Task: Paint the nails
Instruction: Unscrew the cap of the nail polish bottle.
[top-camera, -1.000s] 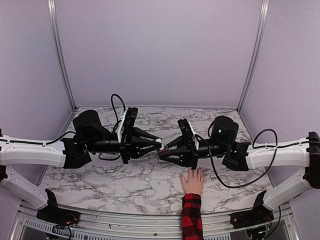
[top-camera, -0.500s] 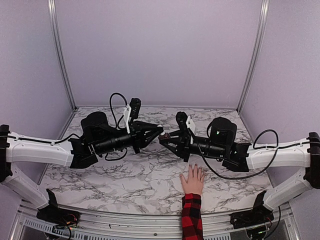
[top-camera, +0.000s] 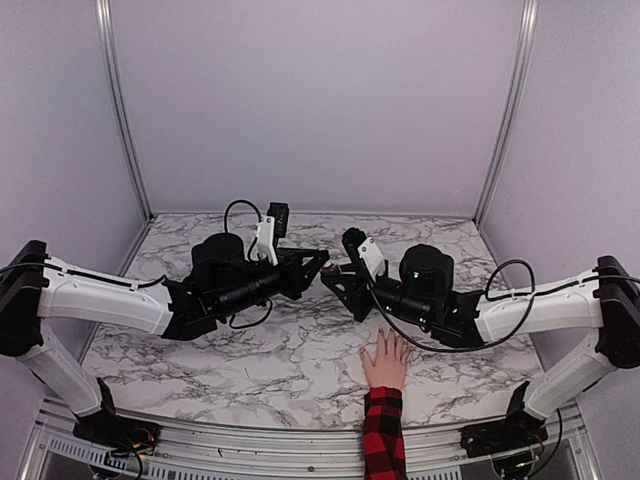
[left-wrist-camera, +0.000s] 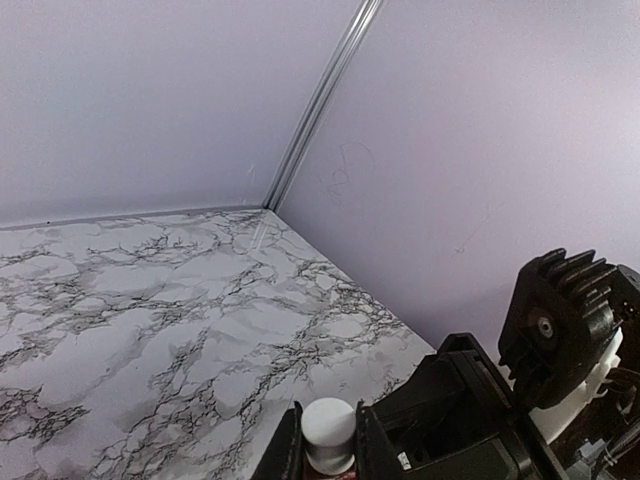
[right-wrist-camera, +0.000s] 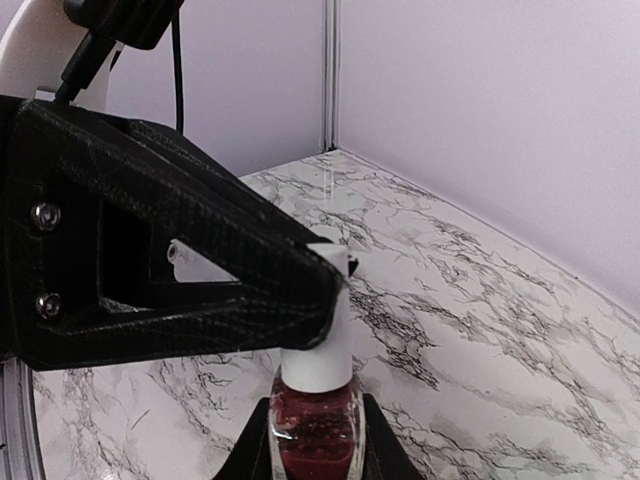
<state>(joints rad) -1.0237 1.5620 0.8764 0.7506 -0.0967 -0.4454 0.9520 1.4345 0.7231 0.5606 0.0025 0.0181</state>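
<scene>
Just beyond the hand, the right gripper clamps the red polish bottle while the left gripper pinches its white cap, presumably to unscrew it; the nails lie flat on the marble table.

nails too small to tell, bottle btm cut off at view edge, sleeve cropped too

Marble-patterned worktop, lilac walls behind and at both sides, metal corner posts, upright polish bottle of dark red, white cap on top
</scene>
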